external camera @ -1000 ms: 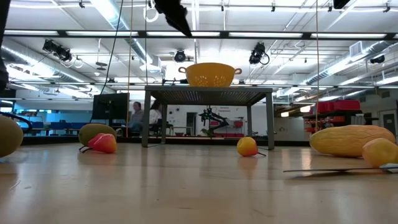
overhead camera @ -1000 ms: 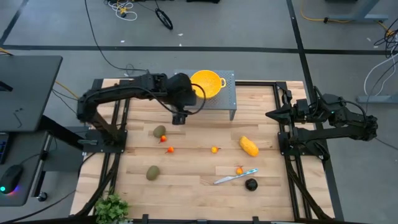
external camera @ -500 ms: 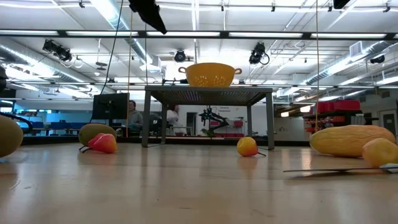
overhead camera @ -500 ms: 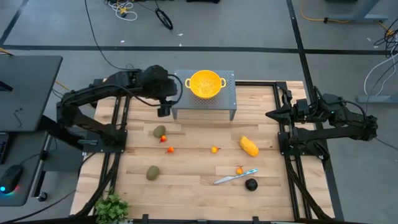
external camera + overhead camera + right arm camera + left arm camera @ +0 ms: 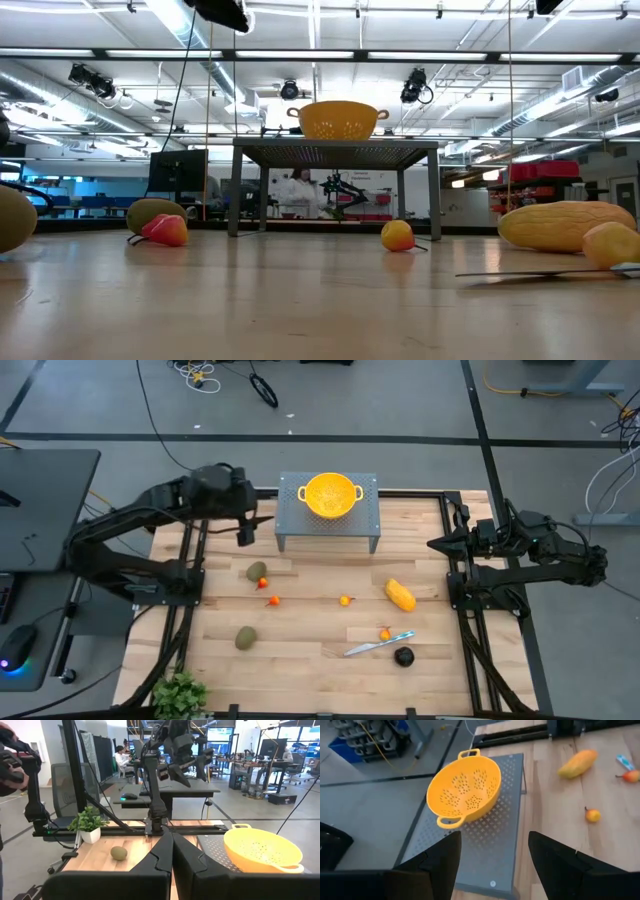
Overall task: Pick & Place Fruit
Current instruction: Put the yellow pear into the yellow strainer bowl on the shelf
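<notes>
Task progress: judged as barely begun. No fruit is seen in the yellow bowl [image 5: 331, 494]; it looks empty in the left wrist view, sitting on the grey perforated stand [image 5: 365, 520] at the table's far edge.

All fruit lies on the wooden table [image 5: 310, 660]: one olive-brown oval [image 5: 257, 571] near the stand's left leg, a 2nd olive-brown oval [image 5: 245, 638] nearer the front-left, the yellow-orange oblong [image 5: 400, 596] at right, the dark round one [image 5: 403, 656] front-right just beside the knife [image 5: 378, 645], plus tiny orange-red ones [image 5: 272, 600] mid-table. All are left to be picked.

Left gripper [image 5: 246, 534] is held high, just off the stand's left end, fingers wide apart, nothing between them. Right gripper [image 5: 436, 544] is parked at the right frame, fingers pressed together, empty.

Room: most pieces are well apart, so approach from above is judged easy, esp. for the nearer oval. Tight spots: stand edge by the left gripper, and the knife close to the dark fruit and one small red piece.
</notes>
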Motion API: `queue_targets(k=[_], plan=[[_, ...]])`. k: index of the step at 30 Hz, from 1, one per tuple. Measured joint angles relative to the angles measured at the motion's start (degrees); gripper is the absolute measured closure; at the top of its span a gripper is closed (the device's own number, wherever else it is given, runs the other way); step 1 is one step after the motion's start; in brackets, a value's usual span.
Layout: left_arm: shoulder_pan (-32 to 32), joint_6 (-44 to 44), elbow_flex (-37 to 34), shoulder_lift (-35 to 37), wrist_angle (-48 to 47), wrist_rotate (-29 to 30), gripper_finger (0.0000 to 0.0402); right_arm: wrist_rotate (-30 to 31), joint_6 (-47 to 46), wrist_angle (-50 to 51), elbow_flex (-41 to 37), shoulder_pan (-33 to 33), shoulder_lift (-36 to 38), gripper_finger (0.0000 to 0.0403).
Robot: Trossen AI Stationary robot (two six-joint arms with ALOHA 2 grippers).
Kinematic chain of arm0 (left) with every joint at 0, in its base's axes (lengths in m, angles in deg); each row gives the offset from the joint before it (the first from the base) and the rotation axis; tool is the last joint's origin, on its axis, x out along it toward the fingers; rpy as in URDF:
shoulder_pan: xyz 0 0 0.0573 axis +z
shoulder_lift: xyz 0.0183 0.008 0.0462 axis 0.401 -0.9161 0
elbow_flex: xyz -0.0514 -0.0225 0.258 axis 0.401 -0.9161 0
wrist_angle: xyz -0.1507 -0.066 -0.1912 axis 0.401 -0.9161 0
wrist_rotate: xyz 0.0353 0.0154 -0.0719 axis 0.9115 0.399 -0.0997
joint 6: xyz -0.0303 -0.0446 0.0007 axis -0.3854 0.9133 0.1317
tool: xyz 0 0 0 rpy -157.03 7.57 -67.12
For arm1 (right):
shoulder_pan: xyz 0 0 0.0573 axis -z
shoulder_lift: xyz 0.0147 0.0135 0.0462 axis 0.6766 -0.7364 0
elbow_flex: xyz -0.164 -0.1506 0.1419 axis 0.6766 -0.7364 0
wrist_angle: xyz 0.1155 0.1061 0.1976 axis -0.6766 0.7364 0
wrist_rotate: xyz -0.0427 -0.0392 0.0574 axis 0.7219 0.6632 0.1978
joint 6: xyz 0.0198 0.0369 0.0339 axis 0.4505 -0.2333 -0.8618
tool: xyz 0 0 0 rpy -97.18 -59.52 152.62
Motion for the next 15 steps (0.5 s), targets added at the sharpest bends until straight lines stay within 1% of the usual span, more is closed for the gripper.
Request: queue_targets(k=[5, 8, 12, 15], plan=[[0.00, 3.19, -1.90, 4.66, 1.36, -1.84, 0.0162, 0.00, 0.00, 0.00, -0.01, 0.01, 0.00, 0.0395], [-0.02, 4.46, -1.89, 6.30, 2.06, -4.21, 0.0162, 0.00, 0.00, 0.02, 0.02, 0.01, 0.00, 0.0395], [-0.01, 5.79, -1.89, 8.17, 4.42, -9.36, 0.0162, 0.00, 0.00, 0.00, -0.01, 0.00, 0.00, 0.0395], [0.00, 7.69, -1.89, 9.14, 6.35, -9.68, 0.0162, 0.00, 0.00, 0.02, 0.01, -0.01, 0.00, 0.0395]])
